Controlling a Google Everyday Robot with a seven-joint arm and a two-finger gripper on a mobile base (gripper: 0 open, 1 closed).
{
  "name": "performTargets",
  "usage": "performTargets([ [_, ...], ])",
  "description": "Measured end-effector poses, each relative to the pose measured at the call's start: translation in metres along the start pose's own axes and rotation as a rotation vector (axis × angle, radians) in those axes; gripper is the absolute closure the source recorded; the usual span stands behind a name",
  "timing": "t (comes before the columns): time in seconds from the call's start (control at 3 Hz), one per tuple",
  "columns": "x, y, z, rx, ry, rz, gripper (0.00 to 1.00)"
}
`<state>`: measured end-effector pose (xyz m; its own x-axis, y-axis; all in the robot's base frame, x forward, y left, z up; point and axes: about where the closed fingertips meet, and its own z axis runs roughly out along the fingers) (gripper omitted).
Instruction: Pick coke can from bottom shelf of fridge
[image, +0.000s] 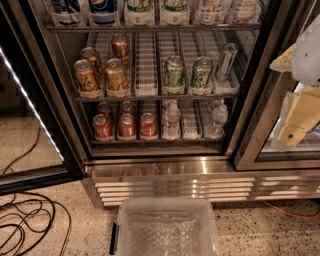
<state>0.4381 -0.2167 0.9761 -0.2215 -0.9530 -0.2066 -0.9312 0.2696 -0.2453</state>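
The fridge (200, 172) stands open in front of me, with a steel louvred base. On its bottom shelf (186, 134), several red coke cans (148, 125) stand in lanes at the left, three in the front row and more behind them. My gripper (296, 120) is at the far right of the view, in front of the right glass door. It is raised to about shelf height, well right of the coke cans and outside the fridge, with nothing seen in it.
Water bottles (171, 121) stand right of the coke cans. The middle shelf holds gold-brown cans (116, 75), green cans (174, 71) and a silver can (226, 61). A clear plastic bin (167, 227) sits on the floor below. Cables (22, 220) lie at left.
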Motion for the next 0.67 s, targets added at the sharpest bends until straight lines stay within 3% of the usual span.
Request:
performTargets([
  [0.33, 0.000, 0.000, 0.000, 0.000, 0.000, 0.000, 0.00],
  [0.67, -0.005, 0.018, 0.015, -0.039, -0.008, -0.034, 0.00],
])
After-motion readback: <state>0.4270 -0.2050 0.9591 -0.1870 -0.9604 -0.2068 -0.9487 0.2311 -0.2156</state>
